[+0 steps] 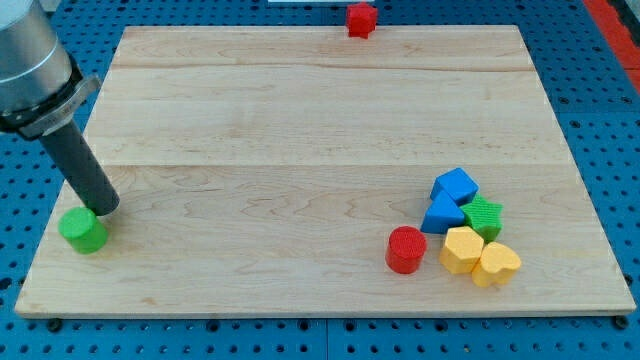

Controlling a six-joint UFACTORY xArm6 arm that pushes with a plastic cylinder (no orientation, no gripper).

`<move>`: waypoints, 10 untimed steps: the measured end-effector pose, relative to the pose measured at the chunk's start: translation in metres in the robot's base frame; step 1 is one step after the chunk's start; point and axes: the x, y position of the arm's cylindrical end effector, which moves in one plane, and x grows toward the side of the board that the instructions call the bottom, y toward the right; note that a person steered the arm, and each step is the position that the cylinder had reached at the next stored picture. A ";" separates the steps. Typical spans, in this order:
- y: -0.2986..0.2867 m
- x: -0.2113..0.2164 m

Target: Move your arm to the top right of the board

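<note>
My tip (105,209) rests on the wooden board (300,110) near its left edge, at the lower left. It touches or nearly touches the upper right side of a green cylinder (82,230). The dark rod rises from the tip to the grey arm body at the view's top left. The board's top right corner (515,35) is far from the tip, across the whole board.
A red block (361,19) sits at the board's top edge, right of centre. At the lower right a cluster holds a blue cube (455,185), a blue triangle (441,215), a green star (484,216), a red cylinder (406,249), and two yellow blocks (462,250) (497,263).
</note>
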 end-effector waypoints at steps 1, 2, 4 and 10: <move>0.016 -0.005; 0.073 -0.050; 0.142 -0.314; 0.471 -0.276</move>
